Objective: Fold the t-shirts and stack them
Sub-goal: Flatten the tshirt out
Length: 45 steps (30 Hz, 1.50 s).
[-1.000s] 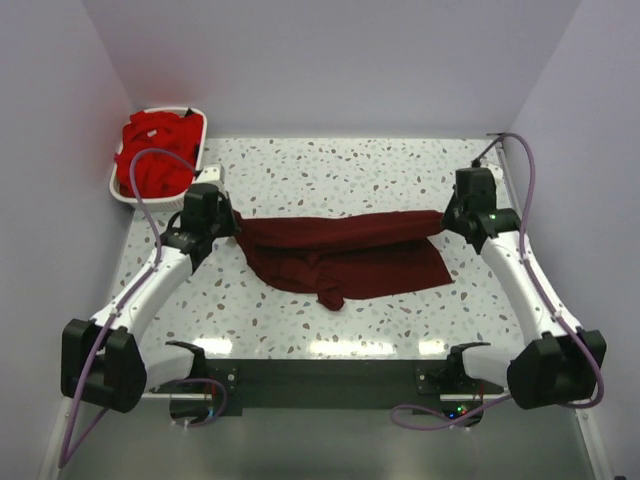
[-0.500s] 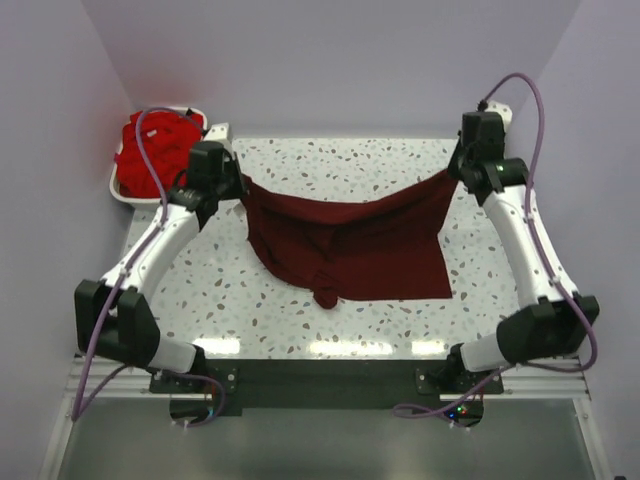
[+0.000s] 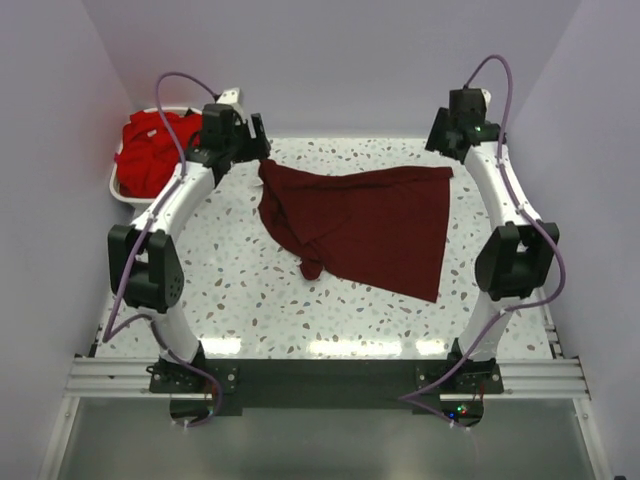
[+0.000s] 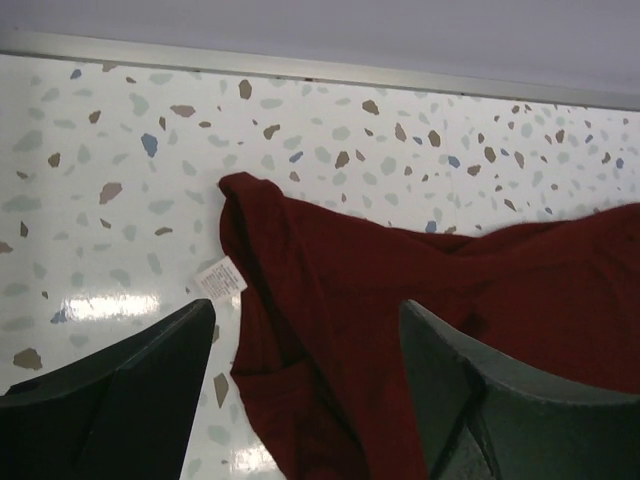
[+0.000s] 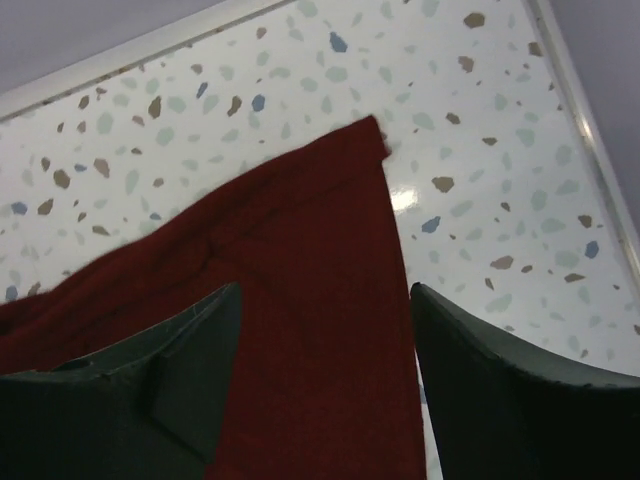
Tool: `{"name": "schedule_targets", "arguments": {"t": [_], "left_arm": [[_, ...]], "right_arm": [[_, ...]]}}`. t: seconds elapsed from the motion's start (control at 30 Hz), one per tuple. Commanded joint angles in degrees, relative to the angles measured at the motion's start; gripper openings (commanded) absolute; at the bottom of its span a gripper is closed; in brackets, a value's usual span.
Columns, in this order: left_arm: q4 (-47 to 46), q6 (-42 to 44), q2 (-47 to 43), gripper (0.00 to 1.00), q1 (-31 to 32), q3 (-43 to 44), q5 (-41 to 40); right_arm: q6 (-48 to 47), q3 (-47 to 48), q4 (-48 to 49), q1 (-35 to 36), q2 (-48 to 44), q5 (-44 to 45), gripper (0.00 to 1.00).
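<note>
A: Table (image 3: 230,290)?
B: Speckled top. The maroon t-shirt (image 3: 370,225) lies spread across its far middle, with a bunched lump at the near-left edge.
A: The rest?
B: Red t-shirts (image 3: 145,160) heaped in the white basket (image 3: 125,197), far-left corner.
A: Pincers?
B: Left gripper (image 4: 305,310) is above the shirt's far-left corner, fingers wide apart, holding nothing. Right gripper (image 5: 325,290) likewise at the far-right corner. Small white tag (image 4: 220,278) at the left corner.

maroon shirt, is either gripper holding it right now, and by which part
Neither. The maroon shirt lies loose on the table; the left gripper and right gripper hover over its far corners, jaws open and empty.
</note>
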<state>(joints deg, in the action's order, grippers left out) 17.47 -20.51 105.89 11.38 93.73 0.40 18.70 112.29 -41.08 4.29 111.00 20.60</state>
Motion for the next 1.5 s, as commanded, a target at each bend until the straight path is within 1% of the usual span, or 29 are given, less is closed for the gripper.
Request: {"name": "schedule_targets", "arguments": {"t": [0.0, 0.03, 0.07, 0.1, 0.13, 0.17, 0.2, 0.23, 0.27, 0.3, 0.4, 0.43, 0.47, 0.5, 0.53, 0.57, 0.6, 0.63, 0.67, 0.77, 0.93, 1.03, 1.07, 1.13, 1.17, 1.23, 1.27, 1.47], "left_arm": [[-2.5, -1.5, -8.6, 0.8, 0.2, -9.6, 3.1], [-2.7, -1.7, -12.2, 0.8, 0.5, -12.7, 3.6], [-3.0, -2.1, -14.2, 0.8, 1.9, -15.7, 3.8], [-3.4, -2.2, -16.2, 0.8, 3.0, -18.9, 3.7], [-3.8, -2.3, -19.9, 0.8, 4.5, -24.7, 2.9], [-4.0, -2.1, -21.6, 0.79, 8.6, -27.3, 2.1], [-4.0, -1.6, -23.0, 0.79, 11.1, -29.5, 0.8], [-3.6, -1.5, -25.0, 0.79, 13.5, -32.9, -0.2], [-3.4, -1.5, -25.8, 0.78, 17.8, -34.4, -2.1], [-3.1, -1.4, -26.3, 0.77, 19.8, -36.7, -3.0], [-1.9, 0.5, -26.7, 0.74, 26.9, -38.2, -8.3], [-1.0, 1.3, -25.7, 0.74, 28.5, -37.9, -10.9], [-0.3, 2.2, -24.9, 0.74, 31.4, -37.4, -12.1], [0.5, 3.9, -23.7, 0.74, 32.8, -35.6, -13.2], [3.1, 4.6, -21.4, 0.74, 34.3, -34.3, -16.7], [4.2, 5.5, -20.0, 0.74, 37.3, -33.2, -18.8], [5.2, 7.2, -18.9, 0.74, 38.9, -31.3, -20.9], [6.6, 7.9, -16.8, 0.74, 40.4, -30.5, -24.8], [7.1, 8.5, -15.9, 0.74, 43.0, -29.8, -26.2], [7.7, 10.2, -12.6, 0.75, 46.9, -28.3, -30.1], [10.7, 10.7, -6.1, 0.75, 48.9, -26.1, -36.0], [10.9, 11.2, -3.9, 0.74, 49.2, -25.9, -37.0], [10.8, 11.3, -3.4, 0.7, 49.4, -25.8, -37.1], [10.5, 11.7, -2.1, 0.68, 49.5, -26.0, -37.7], [10.5, 11.8, -1.7, 0.64, 49.6, -25.9, -37.8], [10.7, 12.1, -0.6, 0.62, 49.7, -25.7, -37.7], [10.7, 12.1, -0.4, 0.58, 49.9, -25.7, -37.7], [10.7, 12.5, 1.3, 0.57, 50.8, -25.0, -39.0]], "right_arm": [[1.5, -12.9, 3.4, 0.5, -10.1, -9.7, 0.72], [1.9, -17.0, 4.8, 0.8, -14.3, -12.7, 0.72], [2.2, -20.9, 7.7, 1.1, -16.2, -15.3, 0.72], [3.2, -28.4, 8.7, 2.0, -18.0, -19.2, 0.72], [3.5, -32.1, 10.0, 2.5, -21.5, -20.4, 0.71], [4.0, -35.6, 12.2, 3.2, -22.8, -21.8, 0.7], [4.4, -41.7, 13.1, 4.7, -24.3, -23.0, 0.69], [4.4, -44.3, 14.0, 5.6, -25.3, -24.0, 0.67], [4.4, -46.6, 15.3, 6.5, -26.7, -24.2, 0.66], [3.8, -50.2, 15.8, 8.6, -27.1, -24.1, 0.65], [2.8, -54.8, 16.7, 10.5, -27.0, -24.6, 0.62], [2.8, -55.9, 17.2, 10.5, -26.7, -25.9, 0.61], [2.9, -56.8, 17.9, 10.5, -26.7, -26.4, 0.61], [2.9, -58.7, 18.4, 10.6, -26.7, -26.7, 0.61], [2.9, -59.5, 18.9, 10.6, -27.0, -26.9, 0.61], [2.9, -60.3, 19.6, 10.6, -27.1, -27.1, 0.61], [2.8, -61.3, 19.7, 10.6, -27.4, -26.9, 0.61], [2.9, -61.7, 19.8, 10.6, -27.6, -26.9, 0.61], [2.8, -62.1, 20.0, 10.6, -27.8, -26.8, 0.61], [2.6, -63.2, 20.0, 10.6, -28.5, -26.4, 0.62], [2.5, -64.4, 19.8, 10.6, -29.6, -24.8, 0.64], [2.2, -64.6, 19.2, 10.6, -30.2, -24.2, 0.64], [2.4, -64.7, 19.1, 10.6, -30.5, -24.1, 0.64], [2.3, -64.7, 18.8, 10.6, -30.8, -23.9, 0.65], [2.3, -64.7, 18.6, 10.6, -30.8, -23.9, 0.65], [2.4, -64.8, 18.4, 10.6, -31.0, -23.5, 0.65], [2.4, -64.9, 18.4, 10.6, -31.2, -23.3, 0.65], [2.4, -64.9, 18.2, 10.6, -31.6, -22.7, 0.65]]}}
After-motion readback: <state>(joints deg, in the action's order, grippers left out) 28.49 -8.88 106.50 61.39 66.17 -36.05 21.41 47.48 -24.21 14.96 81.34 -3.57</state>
